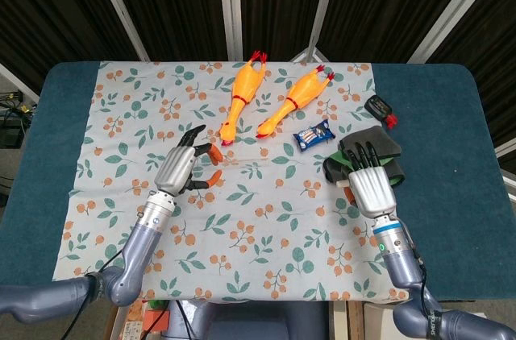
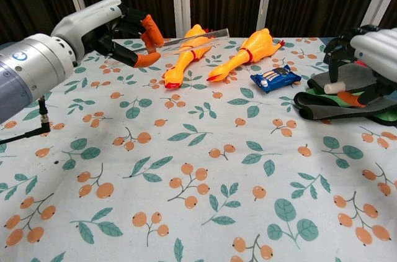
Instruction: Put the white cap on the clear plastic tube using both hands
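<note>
Above the floral-clothed tabletop (image 2: 186,212), the left robot hand (image 2: 118,23) pinches the long clear plastic tube (image 2: 192,38) raised and roughly level, open end toward the right robot hand (image 2: 366,57), which grips the small white cylindrical cap (image 2: 333,87) lifted above the cloth, apparently for mating.

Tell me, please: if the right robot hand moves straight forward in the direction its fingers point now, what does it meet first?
Probably nothing low: the right robot hand, holding the white cap, is raised above the dark cloths. Beyond them lies a small black and red object. Depth is uncertain.
</note>
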Motion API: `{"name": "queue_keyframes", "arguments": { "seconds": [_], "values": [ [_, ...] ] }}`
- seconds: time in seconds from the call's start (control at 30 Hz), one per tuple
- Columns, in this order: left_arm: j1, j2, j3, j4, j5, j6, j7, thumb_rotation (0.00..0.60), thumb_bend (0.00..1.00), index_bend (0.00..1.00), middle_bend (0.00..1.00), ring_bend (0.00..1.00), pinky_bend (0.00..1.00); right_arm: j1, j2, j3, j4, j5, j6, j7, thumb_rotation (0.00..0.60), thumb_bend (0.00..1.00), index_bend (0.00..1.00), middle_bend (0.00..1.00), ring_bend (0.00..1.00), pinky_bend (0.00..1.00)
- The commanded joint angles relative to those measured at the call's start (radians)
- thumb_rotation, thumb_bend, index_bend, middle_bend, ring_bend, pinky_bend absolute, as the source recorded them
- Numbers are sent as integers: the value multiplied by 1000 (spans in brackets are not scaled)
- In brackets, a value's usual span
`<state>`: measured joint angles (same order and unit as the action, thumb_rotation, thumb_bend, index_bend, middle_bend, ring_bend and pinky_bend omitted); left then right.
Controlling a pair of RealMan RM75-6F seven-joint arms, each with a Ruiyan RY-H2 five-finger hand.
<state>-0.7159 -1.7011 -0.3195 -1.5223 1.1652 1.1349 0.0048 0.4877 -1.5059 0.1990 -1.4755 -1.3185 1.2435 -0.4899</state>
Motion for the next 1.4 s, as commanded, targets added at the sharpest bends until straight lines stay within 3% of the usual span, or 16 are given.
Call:
{"name": "queue_keyframes", "arguments": {
  "seconds": [0.03,0.6,1.13,1.4],
  "values": [
    [-16,-64,-13,74,34,15,-74,600,608,683,534,58,0,13,15,21,-4,-15,17,11,600,398,639,203,71,15],
    [-25,-246,4,326,134,88,-264,600,608,683,535,58,0,74,5,80,63,-102,96,67,600,398,639,203,71,14],
    [-40,-295,-37,359,106,81,-232,600,604,684,535,58,0,133,-97,67,158,-166,127,44,600,398,647,203,70,14],
    [-44,-319,-68,354,62,75,-190,600,605,684,535,58,0,177,-161,89,222,-162,123,11,600,398,647,203,71,14]
  ]
}}
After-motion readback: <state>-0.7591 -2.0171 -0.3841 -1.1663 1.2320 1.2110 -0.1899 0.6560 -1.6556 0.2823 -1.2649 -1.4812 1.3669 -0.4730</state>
